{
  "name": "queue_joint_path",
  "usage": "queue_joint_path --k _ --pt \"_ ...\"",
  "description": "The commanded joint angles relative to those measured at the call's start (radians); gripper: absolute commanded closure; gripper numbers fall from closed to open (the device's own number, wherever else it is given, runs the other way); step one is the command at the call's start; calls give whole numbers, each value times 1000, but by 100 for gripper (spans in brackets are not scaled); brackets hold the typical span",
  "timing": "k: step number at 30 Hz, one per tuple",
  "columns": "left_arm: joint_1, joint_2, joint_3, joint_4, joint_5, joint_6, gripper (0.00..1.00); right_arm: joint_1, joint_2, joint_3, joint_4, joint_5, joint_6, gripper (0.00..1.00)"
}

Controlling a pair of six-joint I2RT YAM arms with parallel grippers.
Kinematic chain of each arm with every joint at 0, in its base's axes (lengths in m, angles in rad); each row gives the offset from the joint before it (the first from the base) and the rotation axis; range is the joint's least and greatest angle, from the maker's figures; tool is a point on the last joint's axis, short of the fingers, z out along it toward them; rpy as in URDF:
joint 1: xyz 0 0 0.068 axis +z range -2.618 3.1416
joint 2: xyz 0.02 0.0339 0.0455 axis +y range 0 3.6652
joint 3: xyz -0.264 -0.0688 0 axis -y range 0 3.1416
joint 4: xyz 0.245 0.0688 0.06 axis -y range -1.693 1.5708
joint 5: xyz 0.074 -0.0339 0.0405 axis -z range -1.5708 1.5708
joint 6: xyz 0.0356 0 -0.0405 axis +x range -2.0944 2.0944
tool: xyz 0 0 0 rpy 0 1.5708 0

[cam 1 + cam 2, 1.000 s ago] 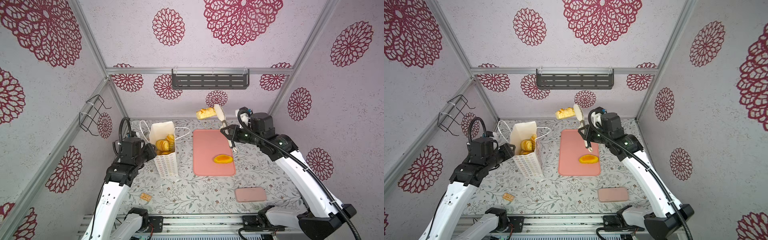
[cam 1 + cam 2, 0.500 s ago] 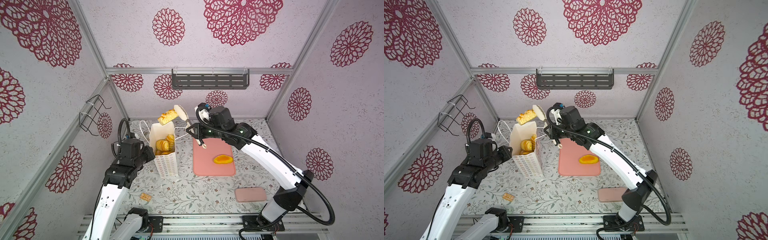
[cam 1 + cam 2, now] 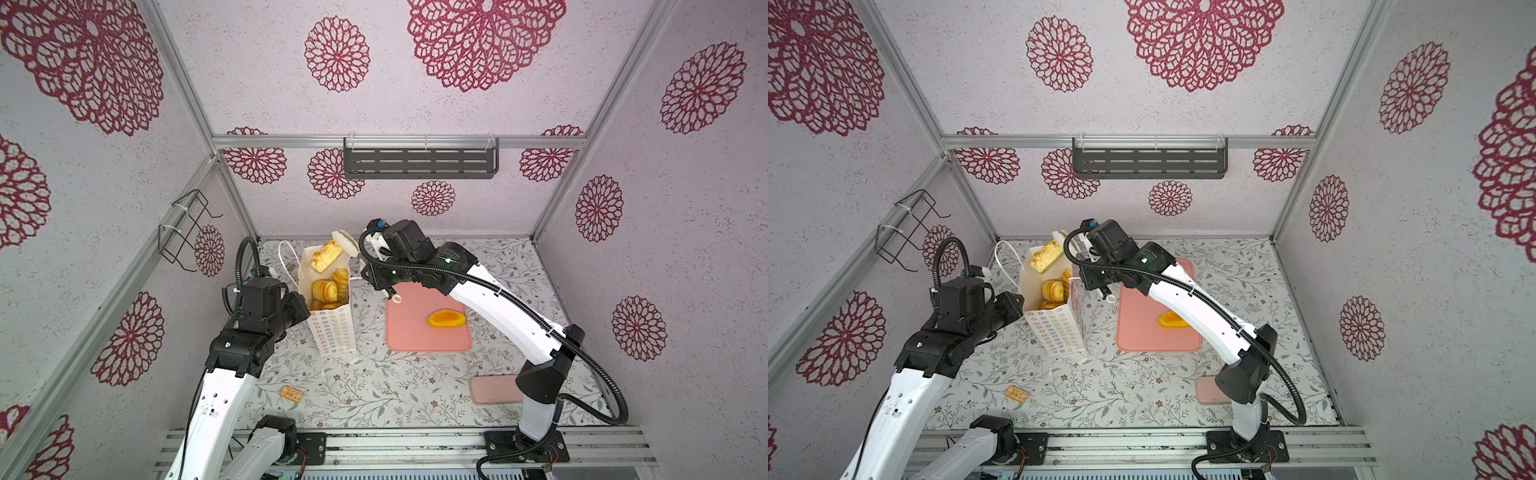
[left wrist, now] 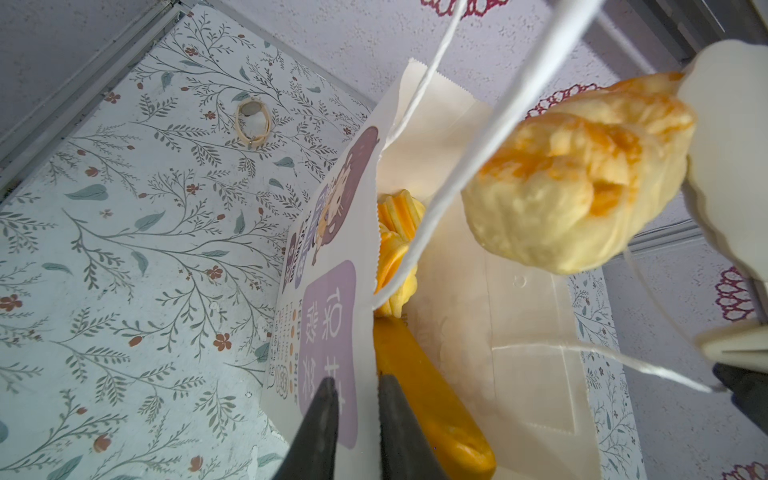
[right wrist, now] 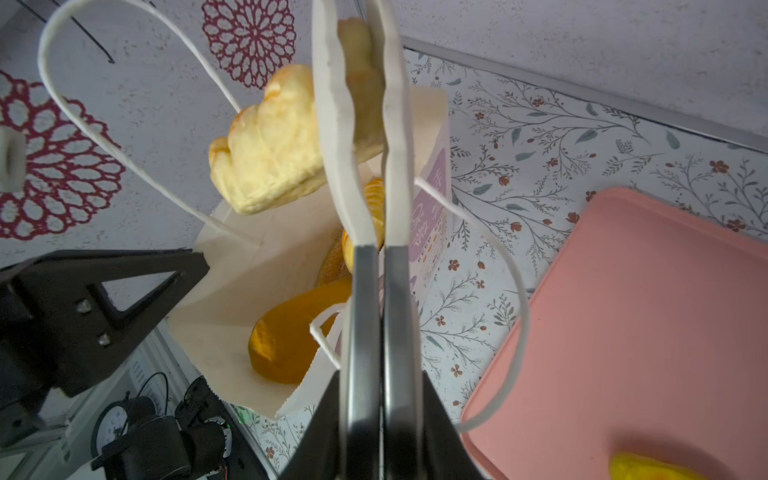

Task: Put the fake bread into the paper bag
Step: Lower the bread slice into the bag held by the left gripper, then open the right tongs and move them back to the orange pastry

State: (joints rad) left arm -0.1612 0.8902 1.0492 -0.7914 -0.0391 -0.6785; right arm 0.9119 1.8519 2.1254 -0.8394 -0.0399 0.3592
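Matt paper bag (image 3: 333, 332); brushed-metal tongs (image 5: 365, 316)

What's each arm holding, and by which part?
Right tool grips the tongs by their arms, and they hold the flaky pastry by one end. Left tool straddles a side wall of the paper bag; firm grip unclear.

Right hand (image 5: 360, 37) clamped aloft; left hand (image 4: 358, 384) lower, narrowed.

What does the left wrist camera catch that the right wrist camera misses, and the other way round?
Left wrist only: a tan ring on the table and the cartoon figure printed on the paper bag. Right wrist only: the pink tray with an orange bread piece, and the right gripper clamping the tongs' metal arms. Both: the pale pastry held in the tongs over the open bag, with a long loaf inside.
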Motion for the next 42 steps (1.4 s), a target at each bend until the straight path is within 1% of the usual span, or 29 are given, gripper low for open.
queue_joint_path --k 1,9,14,18,24,29,33,37,39,42 --pt "-3 0 8 -8 -10 -4 78 3 -22 49 23 28 -39 90" --pt "-3 1 9 -8 -9 -8 78 4 -16 59 31 11 -39 69" --pt "-3 1 12 -9 -7 -10 78 4 -20 61 31 9 -39 62" --pt "-4 0 13 -12 -6 -10 79 4 -29 61 35 27 -36 62" --pt "-4 3 18 -11 -5 -9 78 1 -58 62 42 54 -27 64" --pt "-3 9 27 -12 -7 -5 73 -7 -115 40 34 111 -22 65" --pt "-4 15 32 -6 -5 -2 73 -33 -214 -57 51 153 -4 65" --pt "-3 24 34 3 1 1 71 -95 -356 -231 81 154 48 65" --pt "-4 28 38 6 4 3 69 -144 -432 -341 95 123 86 65" --pt "-3 32 41 10 3 8 66 -249 -552 -529 110 53 154 65"
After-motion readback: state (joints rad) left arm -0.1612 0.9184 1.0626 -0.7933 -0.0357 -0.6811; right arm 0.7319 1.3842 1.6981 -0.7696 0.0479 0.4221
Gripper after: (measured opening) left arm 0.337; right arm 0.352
